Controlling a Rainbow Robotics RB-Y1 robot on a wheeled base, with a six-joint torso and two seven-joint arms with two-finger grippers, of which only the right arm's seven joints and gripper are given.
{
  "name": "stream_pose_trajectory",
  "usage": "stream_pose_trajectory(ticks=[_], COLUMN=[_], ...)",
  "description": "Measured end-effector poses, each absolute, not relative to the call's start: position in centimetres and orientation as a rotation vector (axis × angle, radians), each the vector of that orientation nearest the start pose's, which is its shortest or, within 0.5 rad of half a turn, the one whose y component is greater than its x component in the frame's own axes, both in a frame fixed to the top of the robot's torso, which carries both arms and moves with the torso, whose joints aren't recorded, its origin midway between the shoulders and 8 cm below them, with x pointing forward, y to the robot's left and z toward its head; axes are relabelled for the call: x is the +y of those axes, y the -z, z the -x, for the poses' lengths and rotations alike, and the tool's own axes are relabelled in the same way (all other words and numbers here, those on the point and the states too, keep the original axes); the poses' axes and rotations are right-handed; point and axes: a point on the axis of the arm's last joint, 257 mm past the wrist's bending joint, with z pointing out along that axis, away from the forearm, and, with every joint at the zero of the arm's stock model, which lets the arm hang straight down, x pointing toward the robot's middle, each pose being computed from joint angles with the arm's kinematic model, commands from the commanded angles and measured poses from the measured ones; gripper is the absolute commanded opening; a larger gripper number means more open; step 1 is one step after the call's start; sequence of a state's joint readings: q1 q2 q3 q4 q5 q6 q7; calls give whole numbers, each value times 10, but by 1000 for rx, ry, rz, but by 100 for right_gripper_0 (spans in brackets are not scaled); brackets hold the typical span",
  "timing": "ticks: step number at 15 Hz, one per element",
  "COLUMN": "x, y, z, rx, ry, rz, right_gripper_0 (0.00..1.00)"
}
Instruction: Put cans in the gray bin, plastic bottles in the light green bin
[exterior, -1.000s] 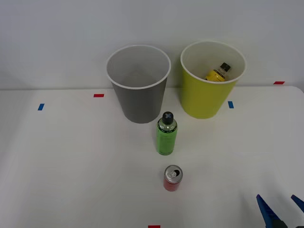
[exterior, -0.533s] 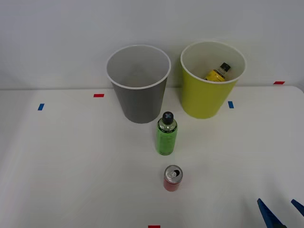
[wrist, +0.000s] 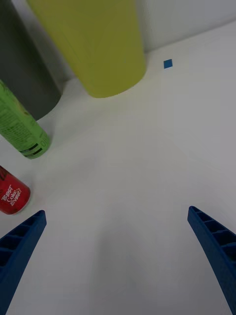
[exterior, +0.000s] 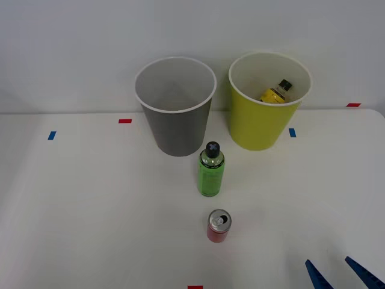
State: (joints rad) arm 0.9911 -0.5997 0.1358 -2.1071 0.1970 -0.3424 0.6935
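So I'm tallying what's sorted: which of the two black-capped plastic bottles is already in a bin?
The yellow-labelled bottle: it lies tilted inside the yellow-green bin. The green-labelled bottle stands upright on the white table, outside both bins.

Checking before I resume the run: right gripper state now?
Right gripper: open, holding nothing, fingers spread apart over bare table, short of the red can.
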Motion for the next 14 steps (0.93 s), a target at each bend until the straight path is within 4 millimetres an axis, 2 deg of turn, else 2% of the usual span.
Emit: stream_pose_trajectory(ticks=[2, 5, 9, 11, 14], x=[-245, -216, -218, -225, -228], y=[270, 260, 266, 283, 286], z=[-232, -211, -183, -169, -171], rx=[1795, 1753, 1778, 1789, 1761], ry=[-456, -555, -626, -661, -562], rz=[41, 58, 49, 16, 48], right_gripper_0=[100, 100, 100, 100, 100])
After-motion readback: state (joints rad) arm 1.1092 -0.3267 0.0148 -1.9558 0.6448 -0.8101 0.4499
